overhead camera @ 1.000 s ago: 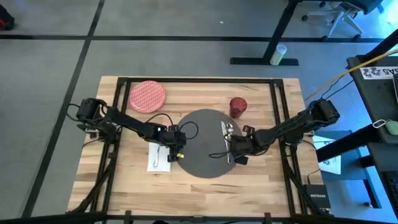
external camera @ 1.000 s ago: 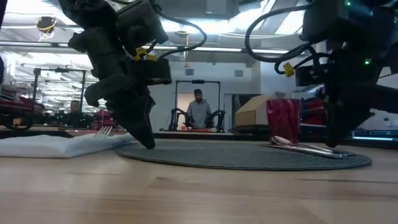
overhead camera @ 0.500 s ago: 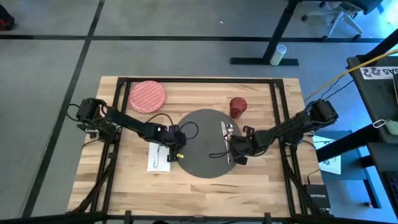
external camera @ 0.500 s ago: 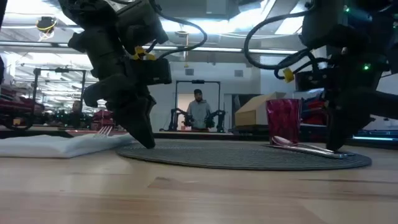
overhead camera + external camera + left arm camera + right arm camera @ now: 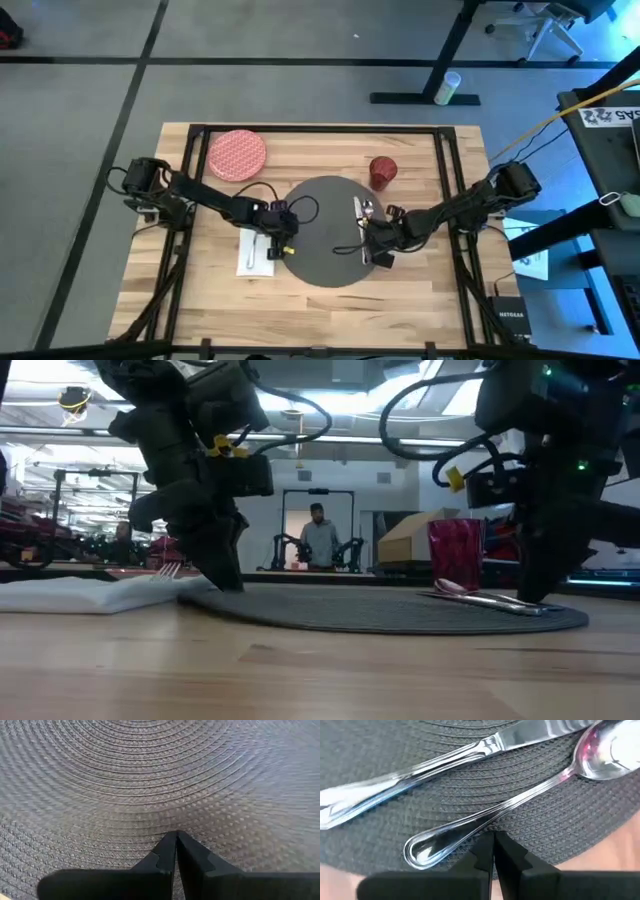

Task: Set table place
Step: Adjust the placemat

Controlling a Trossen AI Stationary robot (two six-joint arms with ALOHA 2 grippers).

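On the mat, both pincers pressed closed, empty, right pincer beside spoon, left pincer on bare weave.

No text, label, brand or number can be read anywhere here.

One camera looks straight down; one sits low, looking across; two wrist cameras sit close above the round dark grey woven mat, which all share.

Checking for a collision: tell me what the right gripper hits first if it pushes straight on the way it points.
Likely the spoon: its handle lies just past the shut fingertips of the right gripper, on the mat. The knife lies beyond it.
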